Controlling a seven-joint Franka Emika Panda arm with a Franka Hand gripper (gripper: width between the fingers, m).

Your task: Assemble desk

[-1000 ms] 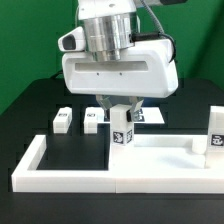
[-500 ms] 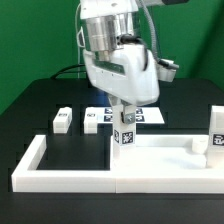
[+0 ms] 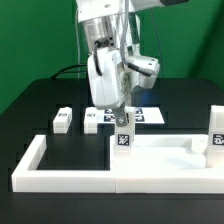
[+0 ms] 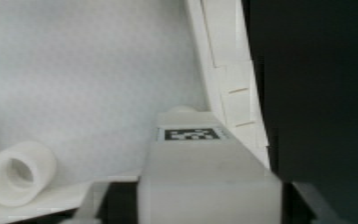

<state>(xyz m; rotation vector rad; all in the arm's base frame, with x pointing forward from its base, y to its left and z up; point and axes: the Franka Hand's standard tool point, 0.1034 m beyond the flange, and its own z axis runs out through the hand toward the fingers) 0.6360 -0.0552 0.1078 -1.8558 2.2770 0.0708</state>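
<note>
– Wall contents?
– Border wall (image 3: 60,176) encloses the flat tabletop (image 3: 165,151), which lies right beneath the jaws.
– Jaws?
– Part-spread, pinching one tagged leg (image 3: 122,138) upright between them. A round socket (image 4: 16,172) sits just beside its lower end.

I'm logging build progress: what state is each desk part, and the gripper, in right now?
Gripper: jaws part-open, gripping a leg.
Held leg: upright on the tabletop's corner.
Tabletop: lying flat inside the border wall.
Second leg: upright at the tabletop's other end.
Two loose legs: lying on the black table.
</note>
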